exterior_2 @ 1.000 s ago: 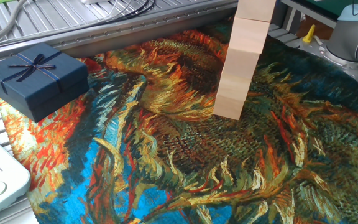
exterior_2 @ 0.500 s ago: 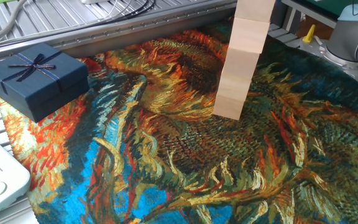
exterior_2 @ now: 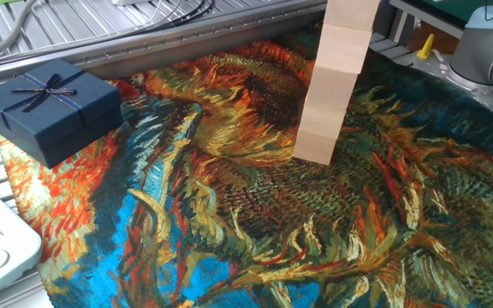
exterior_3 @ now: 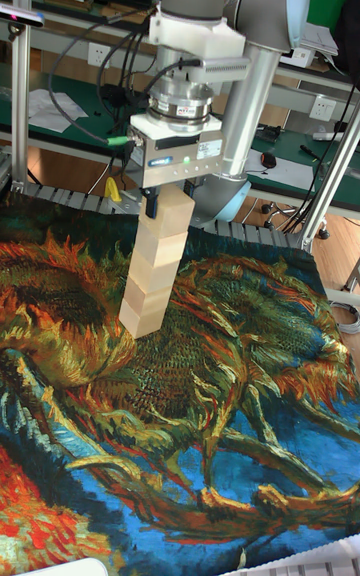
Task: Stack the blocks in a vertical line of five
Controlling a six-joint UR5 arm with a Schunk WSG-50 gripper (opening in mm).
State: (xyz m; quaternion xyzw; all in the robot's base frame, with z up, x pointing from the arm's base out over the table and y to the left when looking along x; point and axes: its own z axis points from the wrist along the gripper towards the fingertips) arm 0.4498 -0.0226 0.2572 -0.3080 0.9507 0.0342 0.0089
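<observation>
Blocks (exterior_3: 152, 266) stacked in one leaning column near the far edge of the sunflower-painting cloth (exterior_2: 255, 231); plain faces, no writing. Five countable in the tall fixed view, only lower ones within the fixed view, top cut off by the frame. Gripper (exterior_3: 167, 202) seen only in the tall fixed view, fingers clamped on the topmost block; small label on its body, unreadable. One navy gift box (exterior_2: 48, 107) with ribbon bow at the cloth's far left corner, seen only in the fixed view.
</observation>
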